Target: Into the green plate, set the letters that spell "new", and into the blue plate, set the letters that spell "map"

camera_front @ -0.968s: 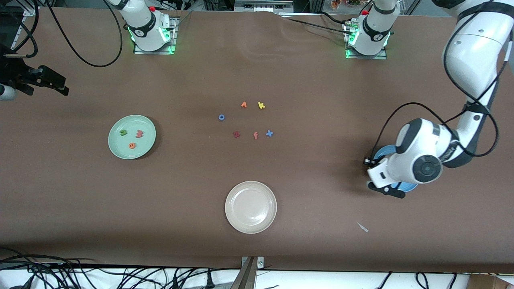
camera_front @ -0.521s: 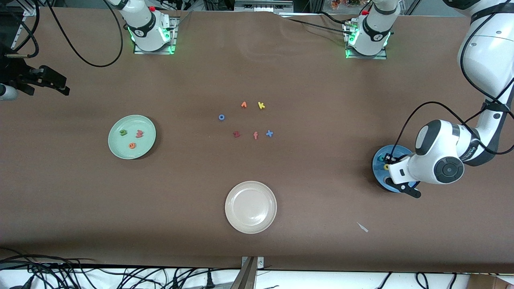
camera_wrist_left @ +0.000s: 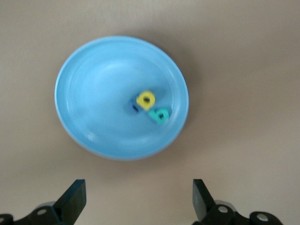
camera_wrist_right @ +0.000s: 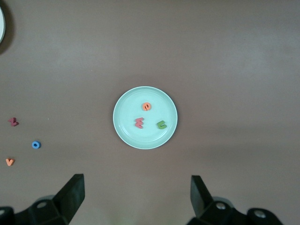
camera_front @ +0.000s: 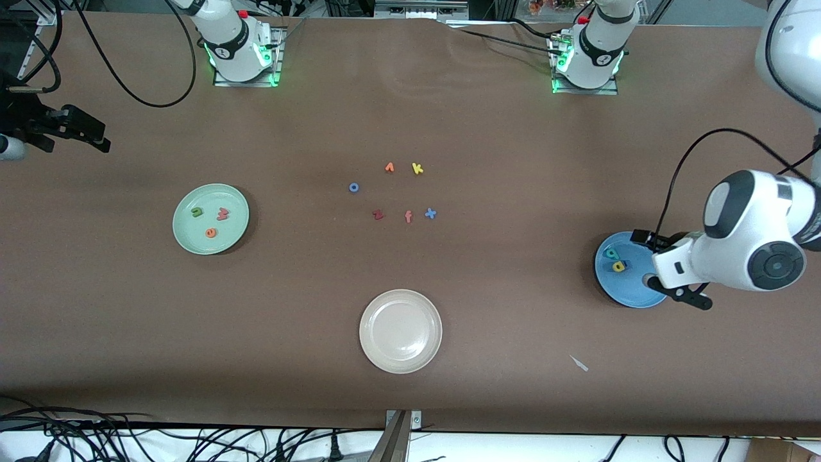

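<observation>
left claw (camera_wrist_left: 136,201) spread wide, holding nothing, up over the blue plate's (camera_front: 632,289) edge. in that plate lie the yellow p (camera_wrist_left: 145,100) and teal a (camera_wrist_left: 159,114), touching; the blue m is mostly hidden under them. right claw (camera_wrist_right: 136,199) also wide, empty, waiting high near the green plate (camera_wrist_right: 126,131), which holds n (camera_wrist_right: 161,124), e (camera_wrist_right: 147,107), w (camera_wrist_right: 139,123).

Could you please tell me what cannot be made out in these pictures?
- Blue m: in the blue plate only the p and a show clearly; the left wrist view is blurred, with only a dark speck beside the p.
- Left tool: the arm's wrist hides it in the front view.
- Right tool: the front view's edge cuts it off.
</observation>
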`<control>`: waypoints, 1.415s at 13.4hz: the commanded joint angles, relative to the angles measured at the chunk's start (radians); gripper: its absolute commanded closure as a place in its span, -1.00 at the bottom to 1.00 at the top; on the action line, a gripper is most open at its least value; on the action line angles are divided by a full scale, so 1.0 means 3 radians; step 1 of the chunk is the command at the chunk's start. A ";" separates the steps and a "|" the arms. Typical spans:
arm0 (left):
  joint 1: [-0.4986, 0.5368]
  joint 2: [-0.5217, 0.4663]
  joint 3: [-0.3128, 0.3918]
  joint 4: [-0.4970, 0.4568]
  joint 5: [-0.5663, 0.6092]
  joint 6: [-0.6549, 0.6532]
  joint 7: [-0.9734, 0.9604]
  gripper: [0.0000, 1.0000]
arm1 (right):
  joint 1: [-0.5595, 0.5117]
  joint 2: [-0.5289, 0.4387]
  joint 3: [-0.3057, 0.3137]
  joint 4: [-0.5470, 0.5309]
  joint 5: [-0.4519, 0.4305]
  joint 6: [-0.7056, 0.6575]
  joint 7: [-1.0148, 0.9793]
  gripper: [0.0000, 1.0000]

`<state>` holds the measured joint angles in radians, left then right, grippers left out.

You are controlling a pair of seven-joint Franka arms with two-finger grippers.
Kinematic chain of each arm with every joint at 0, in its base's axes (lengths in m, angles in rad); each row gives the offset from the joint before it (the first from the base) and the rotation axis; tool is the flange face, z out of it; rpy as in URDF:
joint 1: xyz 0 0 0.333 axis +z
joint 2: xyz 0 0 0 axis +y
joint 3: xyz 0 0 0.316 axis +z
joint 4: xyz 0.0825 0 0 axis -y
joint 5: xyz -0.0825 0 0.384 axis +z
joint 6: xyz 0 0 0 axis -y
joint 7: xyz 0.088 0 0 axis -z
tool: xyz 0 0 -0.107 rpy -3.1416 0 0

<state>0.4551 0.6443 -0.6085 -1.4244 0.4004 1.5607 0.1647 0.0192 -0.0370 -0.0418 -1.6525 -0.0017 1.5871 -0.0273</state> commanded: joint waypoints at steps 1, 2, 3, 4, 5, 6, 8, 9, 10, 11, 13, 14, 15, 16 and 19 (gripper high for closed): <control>0.0058 -0.0337 0.0019 -0.0033 -0.0239 -0.0303 0.0003 -1.00 | -0.0018 0.0026 0.0006 0.0083 -0.0030 -0.0070 -0.0042 -1.00; 0.0114 -0.0474 0.0019 -0.0038 -0.0397 -0.0395 -0.0022 -1.00 | -0.0018 0.0026 0.0006 0.0083 -0.0030 -0.0070 -0.0042 -1.00; 0.0170 -0.0602 0.0034 -0.0048 -0.0515 -0.0482 -0.0078 -1.00 | -0.0018 0.0026 0.0006 0.0083 -0.0030 -0.0075 -0.0047 -1.00; 0.0201 -0.0821 0.0120 -0.0078 -0.0633 -0.0483 -0.0074 -1.00 | -0.0018 0.0026 0.0006 0.0083 -0.0030 -0.0070 -0.0042 -1.00; 0.0135 -0.1056 0.0374 -0.0145 -0.0872 -0.0483 -0.0079 -1.00 | -0.0018 0.0026 0.0001 0.0083 -0.0030 -0.0075 -0.0047 -1.00; 0.0023 -0.1226 0.0640 -0.0171 -0.1183 -0.0488 -0.0089 -1.00 | -0.0018 0.0021 0.0001 0.0078 -0.0030 -0.0075 -0.0042 -1.00; -0.0440 -0.1462 0.1228 -0.0171 -0.1386 -0.0498 -0.0094 -1.00 | -0.0018 0.0021 0.0001 0.0078 -0.0030 -0.0075 -0.0047 -1.00; -0.0651 -0.1579 0.1428 -0.0166 -0.1386 -0.0498 -0.0089 -1.00 | -0.0018 0.0021 0.0001 0.0078 -0.0030 -0.0090 -0.0042 -1.00; -0.0855 -0.1666 0.1551 -0.0140 -0.1381 -0.0493 -0.0094 -1.00 | -0.0018 0.0021 0.0001 0.0078 -0.0025 -0.0100 -0.0042 -1.00; -0.1014 -0.1768 0.1639 -0.0125 -0.1381 -0.0493 -0.0094 -1.00 | -0.0018 0.0021 0.0001 0.0083 -0.0030 -0.0100 -0.0042 -1.00; -0.1153 -0.1968 0.1645 -0.0140 -0.1376 -0.0498 -0.0104 -1.00 | -0.0018 0.0021 0.0001 0.0083 -0.0030 -0.0101 -0.0042 -1.00; -0.1154 -0.2004 0.1635 -0.0206 -0.1386 -0.0513 -0.0200 -1.00 | -0.0018 0.0021 0.0001 0.0083 -0.0025 -0.0100 -0.0042 -1.00; -0.1159 -0.1999 0.1635 -0.0217 -0.1396 -0.0478 -0.0217 -1.00 | -0.0018 0.0021 0.0001 0.0078 -0.0025 -0.0100 -0.0042 -1.00; -0.1134 -0.1994 0.1635 -0.0217 -0.1401 -0.0422 -0.0217 -1.00 | -0.0018 0.0021 0.0001 0.0083 -0.0025 -0.0100 -0.0042 -1.00; -0.1098 -0.1979 0.1635 -0.0227 -0.1416 -0.0350 -0.0242 -1.00 | -0.0018 0.0021 0.0001 0.0078 -0.0025 -0.0106 -0.0042 -1.00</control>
<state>0.1191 0.0626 -0.1244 -1.4722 0.0007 1.4334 0.1023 0.0182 -0.0351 -0.0437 -1.6485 -0.0017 1.5777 -0.0274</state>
